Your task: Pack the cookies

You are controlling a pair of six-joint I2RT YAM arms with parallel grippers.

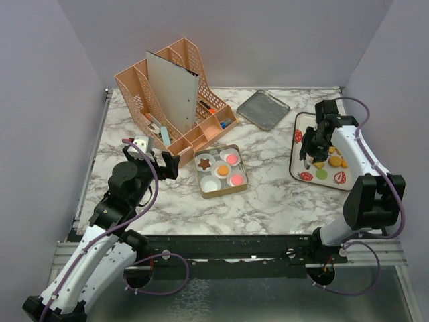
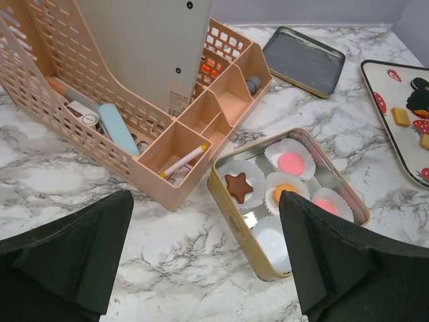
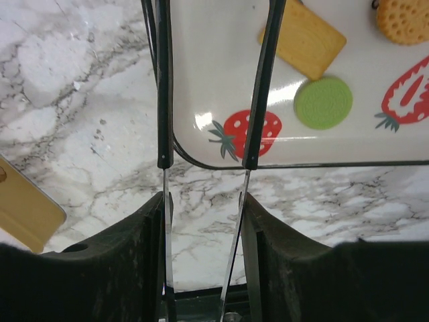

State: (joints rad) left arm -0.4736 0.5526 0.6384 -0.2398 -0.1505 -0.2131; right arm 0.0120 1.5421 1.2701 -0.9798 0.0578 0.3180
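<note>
Green cookie seen overhead and wrist-side.

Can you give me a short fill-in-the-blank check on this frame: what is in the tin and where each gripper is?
1. The brown cookie in the tin is shaped like a ____.
2. The round green cookie lies on the ____-printed tray.
3. The ____ gripper is over that tray.
4. The left gripper has its jaws ____.

Missing words: star; strawberry; right; open

Right gripper (image 3: 209,87): thin fingers stood slightly parted over strawberry-print tray (image 3: 201,80). Tray held rectangular yellow cookie (image 3: 310,41), green round cookie (image 3: 324,102).
</note>
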